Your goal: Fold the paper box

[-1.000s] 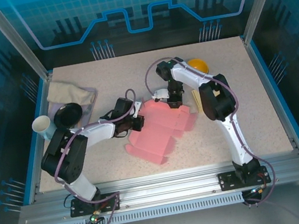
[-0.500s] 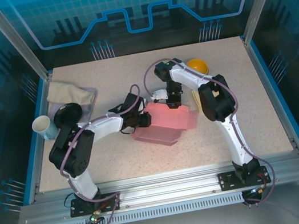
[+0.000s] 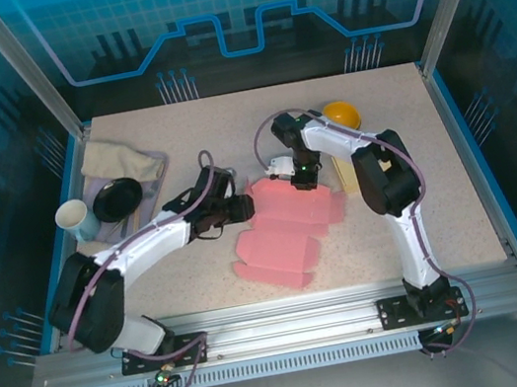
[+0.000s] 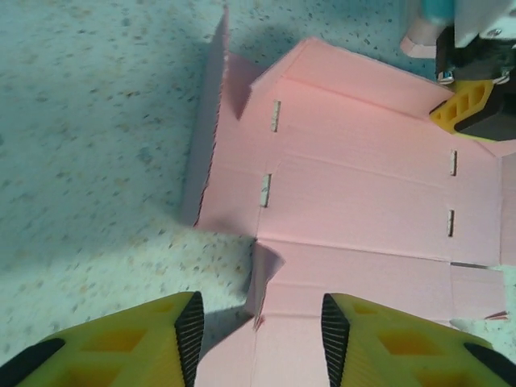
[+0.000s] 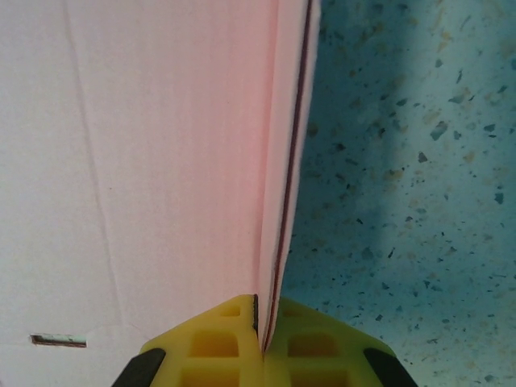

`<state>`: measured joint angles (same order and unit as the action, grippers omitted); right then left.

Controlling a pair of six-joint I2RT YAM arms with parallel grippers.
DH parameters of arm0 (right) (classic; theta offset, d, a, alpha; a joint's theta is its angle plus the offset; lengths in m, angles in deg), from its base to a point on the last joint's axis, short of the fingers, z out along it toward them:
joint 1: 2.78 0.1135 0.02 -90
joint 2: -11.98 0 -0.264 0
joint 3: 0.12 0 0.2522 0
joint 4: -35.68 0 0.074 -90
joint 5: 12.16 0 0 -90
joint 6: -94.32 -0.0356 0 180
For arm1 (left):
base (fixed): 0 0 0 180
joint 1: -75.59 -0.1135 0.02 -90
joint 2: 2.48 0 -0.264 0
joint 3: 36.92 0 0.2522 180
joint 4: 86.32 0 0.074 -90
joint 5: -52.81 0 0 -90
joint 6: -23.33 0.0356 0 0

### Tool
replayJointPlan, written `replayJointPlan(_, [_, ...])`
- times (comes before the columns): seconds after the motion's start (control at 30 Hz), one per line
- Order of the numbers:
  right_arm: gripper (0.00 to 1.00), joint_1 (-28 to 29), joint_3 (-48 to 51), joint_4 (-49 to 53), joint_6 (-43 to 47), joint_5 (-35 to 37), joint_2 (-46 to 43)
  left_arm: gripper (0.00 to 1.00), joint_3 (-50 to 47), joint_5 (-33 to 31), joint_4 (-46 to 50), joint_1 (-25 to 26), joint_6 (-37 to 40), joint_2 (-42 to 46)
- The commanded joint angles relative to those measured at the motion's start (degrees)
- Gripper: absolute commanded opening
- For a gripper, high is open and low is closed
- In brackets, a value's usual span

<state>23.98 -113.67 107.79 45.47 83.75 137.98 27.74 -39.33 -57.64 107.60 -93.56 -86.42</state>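
The paper box (image 3: 291, 233) lies mostly flat on the table (image 3: 442, 211), folding barely begun. The right gripper (image 5: 260, 314) pinches its far edge; the left gripper (image 4: 258, 322), open, should next raise a side flap (image 4: 211, 121).

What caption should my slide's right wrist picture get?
Right gripper pinches a raised edge of the pink box.

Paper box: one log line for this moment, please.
paper box: unfolded | left end effector: open, holding nothing | right end effector: shut on box edge
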Motion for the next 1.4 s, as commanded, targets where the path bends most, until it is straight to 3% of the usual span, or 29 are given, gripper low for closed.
replayJointPlan(0.0, [0.0, 1.1, 1.4, -1.57, -2.29, 2.61, -0.32, 0.38, -4.24, -5.55, 3.83, 0.22, -3.7, 2.28])
replayJointPlan(0.2, [0.0, 1.54, 1.84, -1.57, -2.63, 2.55, -0.32, 0.24, -4.59, -5.41, 2.22, -0.08, -3.14, -2.73])
replayJointPlan(0.4, [0.0, 1.71, 2.22, -1.31, -3.35, 2.53, -0.22, 0.24, -2.95, -0.88, -1.94, 0.98, -5.7, -6.18])
replayJointPlan(0.8, [0.0, 1.67, 2.7, -1.22, -4.28, 2.0, -0.59, 0.23, 0.93, -0.3, -3.17, 5.76, -8.13, -11.4])
replayJointPlan(1.37, [0.0, 2.05, 3.1, -1.11, -4.65, 1.43, -0.14, 0.22, 5.36, 0.68, -4.38, 8.82, -11.22, -16.65])
